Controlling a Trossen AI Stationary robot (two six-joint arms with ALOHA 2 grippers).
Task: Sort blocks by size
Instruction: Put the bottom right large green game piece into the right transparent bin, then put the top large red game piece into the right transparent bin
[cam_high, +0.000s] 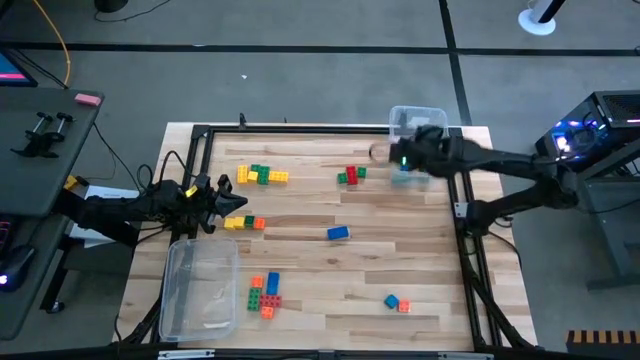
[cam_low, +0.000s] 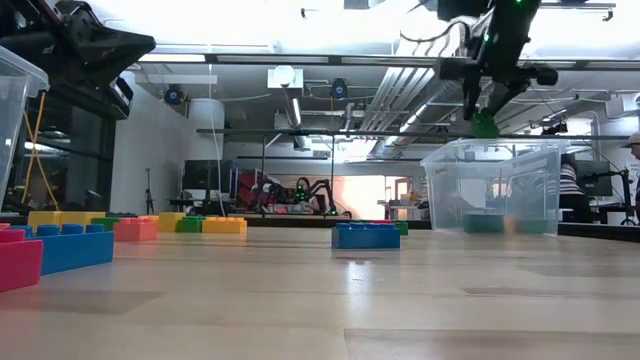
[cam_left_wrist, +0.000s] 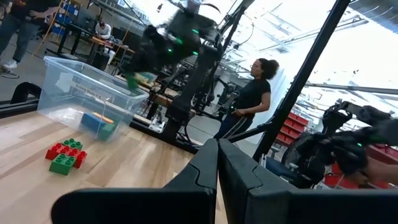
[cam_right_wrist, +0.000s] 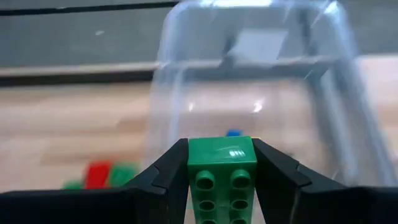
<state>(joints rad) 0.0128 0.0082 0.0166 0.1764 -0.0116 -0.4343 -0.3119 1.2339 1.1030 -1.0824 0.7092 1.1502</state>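
My right gripper (cam_high: 404, 160) is shut on a green studded brick (cam_right_wrist: 222, 167) and hangs over the near rim of the clear bin (cam_high: 418, 124) at the table's far right. In the low view the brick (cam_low: 485, 125) hangs just above the bin (cam_low: 495, 190), which holds a few blocks. My left gripper (cam_high: 222, 198) is shut and empty above the table's left side, near a yellow and orange block group (cam_high: 243, 223). Other blocks lie loose on the table: a yellow and green group (cam_high: 262, 175), a red and green group (cam_high: 351, 176) and a blue block (cam_high: 338, 233). My right gripper pinches the green brick by its two opposite side faces (cam_right_wrist: 191, 163), one finger on each side. The fingers point down from above. The brick is lifted clear, its lower end (cam_low: 485, 130) hanging below the fingertips above the bin's open top.
A second clear bin (cam_high: 200, 290) stands at the table's near left. A mixed block cluster (cam_high: 265, 293) lies beside it, and a blue and orange pair (cam_high: 397, 302) lies near the front right. A dark frame (cam_high: 300, 129) runs around the table. People stand in the room beyond.
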